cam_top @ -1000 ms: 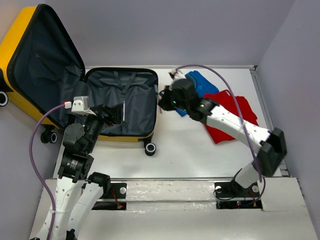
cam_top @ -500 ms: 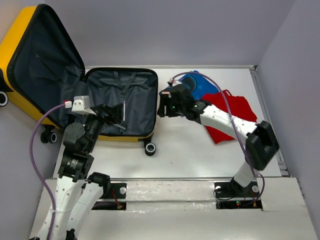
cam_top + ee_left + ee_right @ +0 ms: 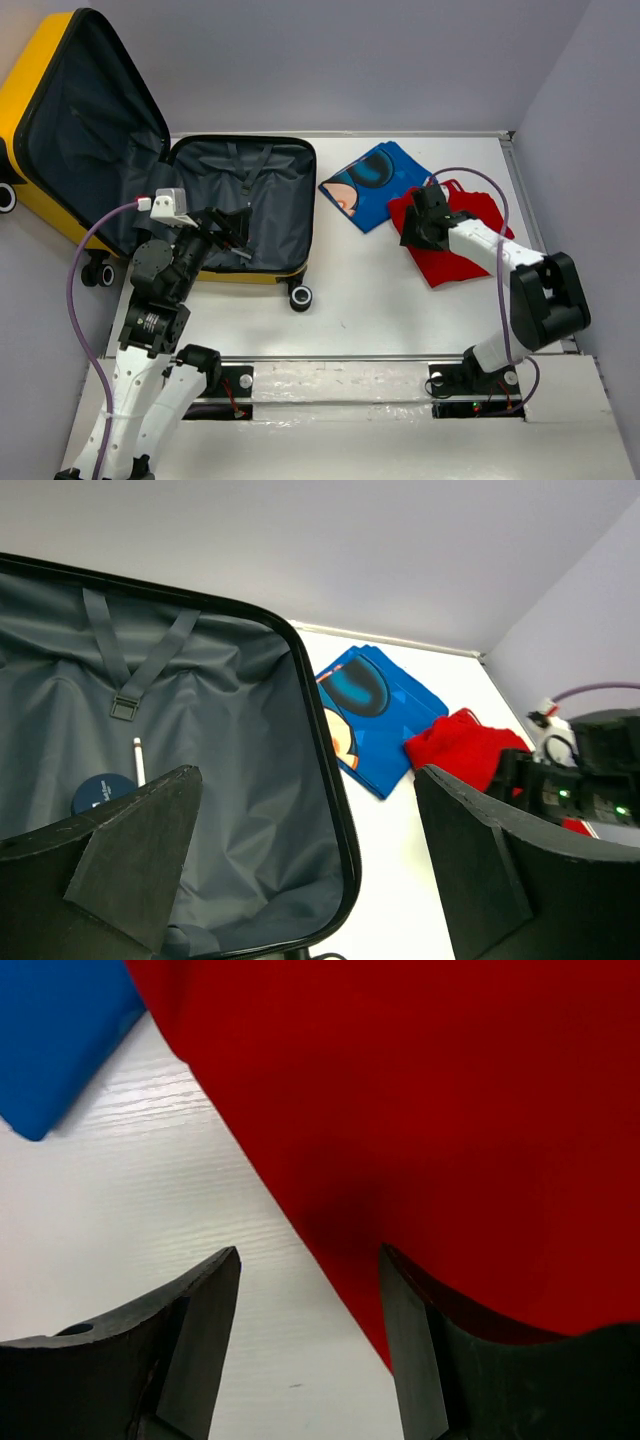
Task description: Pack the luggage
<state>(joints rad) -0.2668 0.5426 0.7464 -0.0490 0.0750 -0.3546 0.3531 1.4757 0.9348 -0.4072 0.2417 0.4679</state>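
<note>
Luggage: small yellow hard-shell suitcase [image 3: 275,200] lies open at the far left of the white table [image 3: 360,290]. Its lid is propped up and its grey-lined base lies flat, with a dark round item [image 3: 100,792] and a thin white stick [image 3: 138,760] inside.
Left gripper [image 3: 236,236]: jaws are wide apart and hold nothing, poised over the base. An arm carrying cloth in could bump it.
Blue printed garment [image 3: 375,180]: lies flat just right of the luggage, unpacked. It touches the red cloth and may be dragged along with it.
Red rumpled garment [image 3: 450,262]: not yet packed.
Right gripper [image 3: 308,1345]: fingers are apart, low over the red edge, clamping nothing. Pinching only that edge risks catching one layer, so the rest trails or slips free.
</note>
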